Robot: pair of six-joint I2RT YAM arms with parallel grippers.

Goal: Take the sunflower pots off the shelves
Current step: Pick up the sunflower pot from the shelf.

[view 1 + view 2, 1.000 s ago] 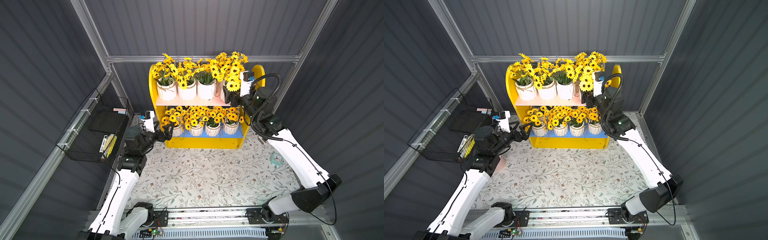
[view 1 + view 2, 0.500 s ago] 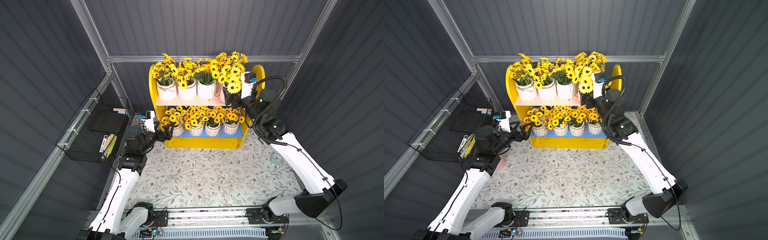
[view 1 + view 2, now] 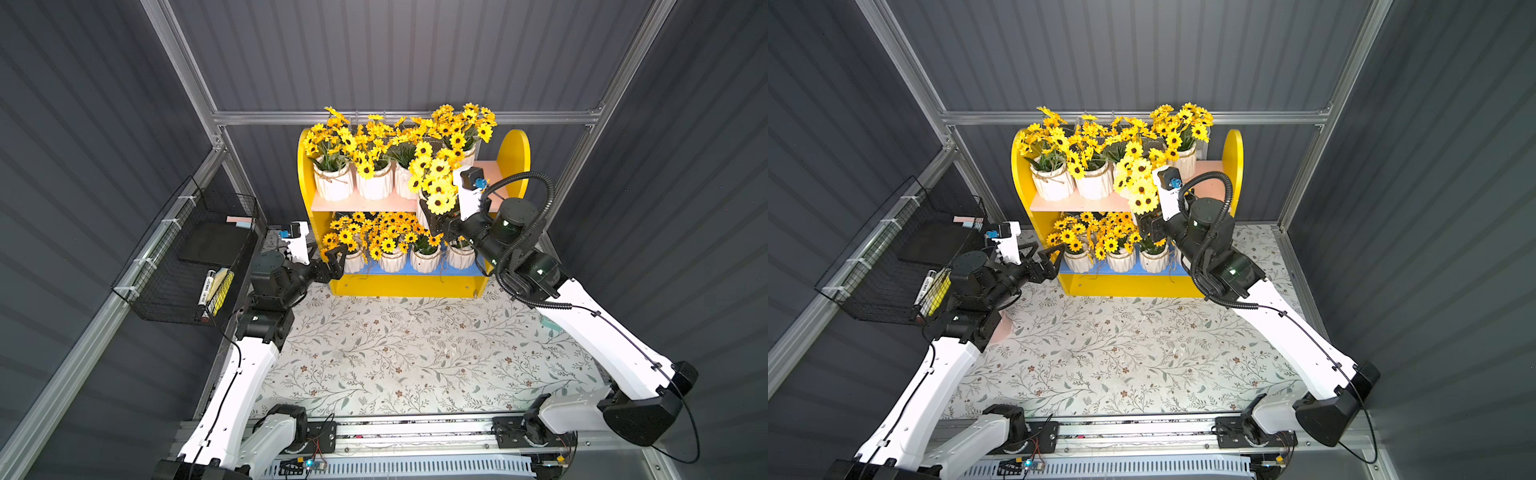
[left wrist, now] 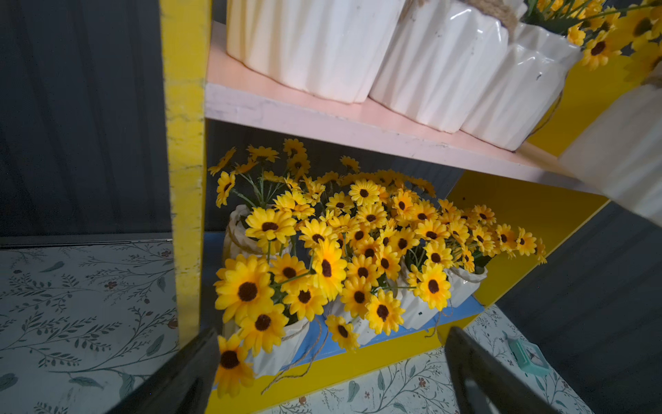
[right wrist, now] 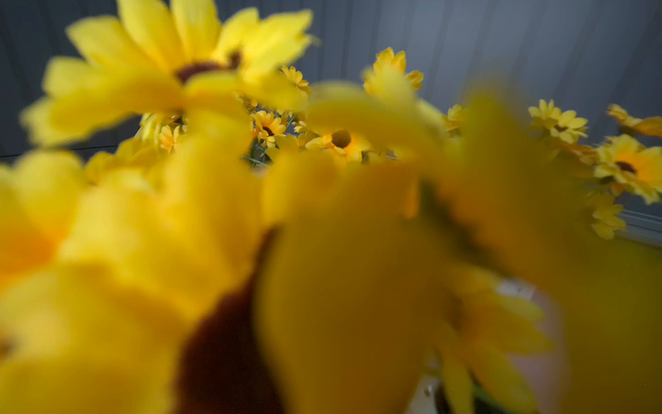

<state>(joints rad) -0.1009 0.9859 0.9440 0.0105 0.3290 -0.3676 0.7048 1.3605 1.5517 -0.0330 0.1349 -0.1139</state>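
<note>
While the right claw [image 3: 436, 226] clamps a sunflower pot [image 4: 623, 157] at the front edge of the upper shelf [image 3: 361, 203] and the left claw [image 3: 336, 257] gapes by the lower row [image 3: 392, 262], that glazed pot looks slick and breakable, so grip its ribbed body, not the flowers.

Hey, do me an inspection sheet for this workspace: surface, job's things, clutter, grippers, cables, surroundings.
Surface: floral-print tabletop mat, no pots on it.
Job's things: one white ribbed sunflower pot held off the yellow two-tier wooden shelves; others on both boards.
Clutter: black wire basket with a marker; small teal object on mat.
Grippers: left gripper open by lower pots; right gripper shut on the held pot.
Cables: black corrugated hose looping over right arm.
Surroundings: dark grey ribbed walls, aluminium frame.
</note>
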